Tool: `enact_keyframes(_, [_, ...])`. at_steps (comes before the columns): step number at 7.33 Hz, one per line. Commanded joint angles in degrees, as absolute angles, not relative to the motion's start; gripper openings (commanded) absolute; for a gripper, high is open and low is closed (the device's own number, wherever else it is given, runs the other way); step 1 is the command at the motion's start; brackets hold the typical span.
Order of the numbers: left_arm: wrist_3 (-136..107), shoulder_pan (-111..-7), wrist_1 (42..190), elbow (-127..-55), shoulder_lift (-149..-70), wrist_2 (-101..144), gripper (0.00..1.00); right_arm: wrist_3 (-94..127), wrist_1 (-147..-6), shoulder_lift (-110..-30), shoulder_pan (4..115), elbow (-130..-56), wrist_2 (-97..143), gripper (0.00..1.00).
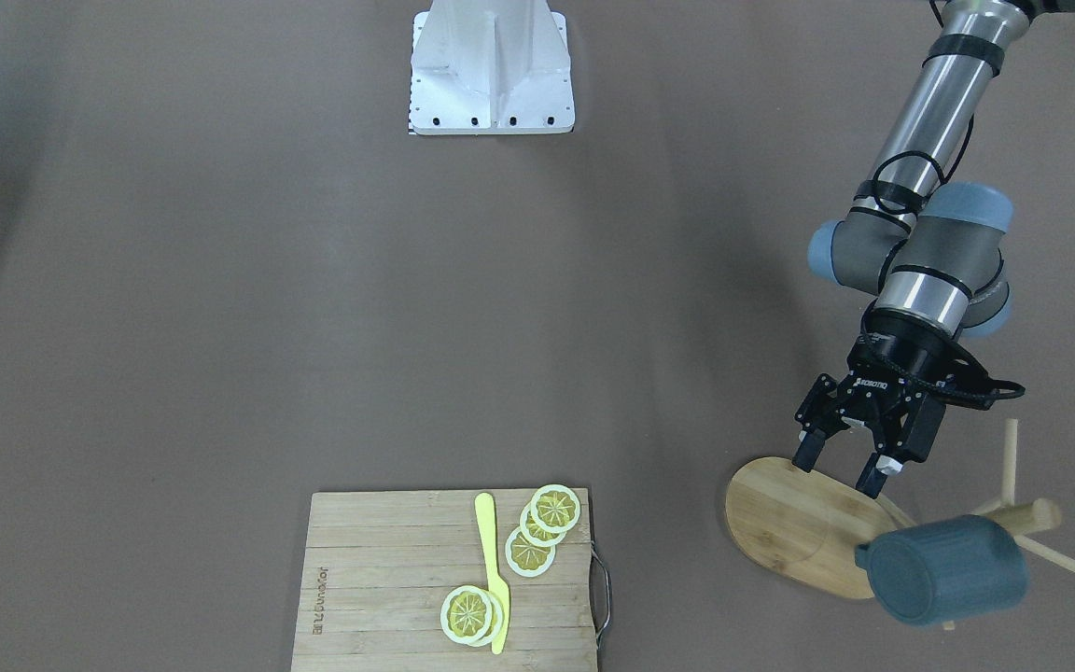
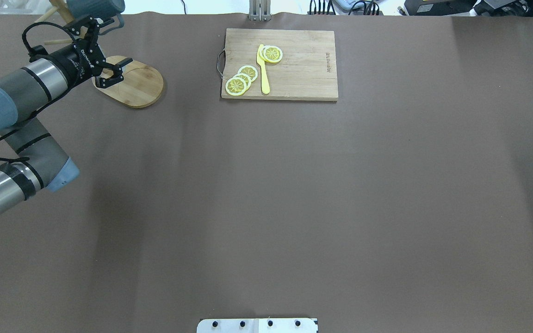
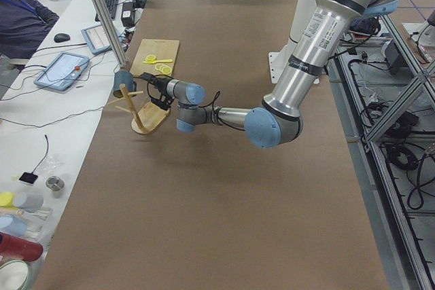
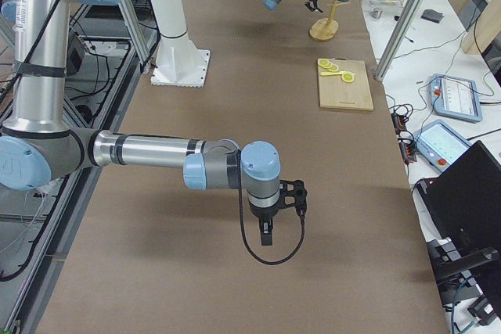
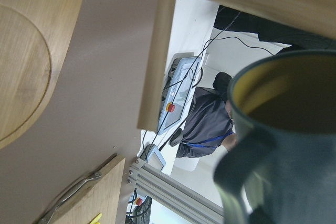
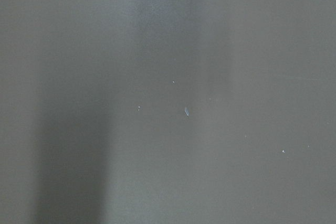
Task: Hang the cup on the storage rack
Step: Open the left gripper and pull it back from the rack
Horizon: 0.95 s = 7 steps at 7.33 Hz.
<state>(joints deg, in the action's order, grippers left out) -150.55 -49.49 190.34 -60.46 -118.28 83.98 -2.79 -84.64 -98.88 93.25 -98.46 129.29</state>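
Note:
The slate-blue cup point(image 1: 948, 569) hangs on a peg of the bamboo storage rack point(image 1: 799, 532), near its post top point(image 1: 1032, 516). It also shows in the overhead view point(image 2: 95, 7), above the rack's oval base point(image 2: 132, 85). My left gripper point(image 1: 841, 471) is open and empty over the base, a short way from the cup. In the left wrist view the cup point(image 5: 283, 140) is close at the right, with a peg point(image 5: 155, 51) and the base point(image 5: 26, 51) at the left. My right gripper point(image 4: 266, 232) hangs low over bare table far from the rack; I cannot tell whether it is open or shut.
A rectangular cutting board point(image 2: 294, 64) with lemon slices point(image 2: 241, 78) and a yellow knife point(image 2: 263, 69) lies at the table's far middle. The rack stands near the table's far left corner, close to the edge.

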Motion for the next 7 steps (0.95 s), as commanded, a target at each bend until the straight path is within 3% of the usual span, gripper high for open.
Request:
enact_keyframes(1, [-150.47,-49.48,190.11,-60.38,-118.3,82.44,0.99,-2.72,-84.64,-98.88,93.25,-98.44,129.29,1.0])
enact_keyframes(3, [-150.56,-49.48,190.37,-60.64,-118.21,82.7,0.99,-2.72,-84.64,-98.79,93.25,-98.53,129.29,1.0])
enact_keyframes(7, [-150.38,-49.22,190.63,-70.9,-112.69,82.97,0.99,-2.81,-84.64,-98.88,93.25,-98.44,129.29,1.0])
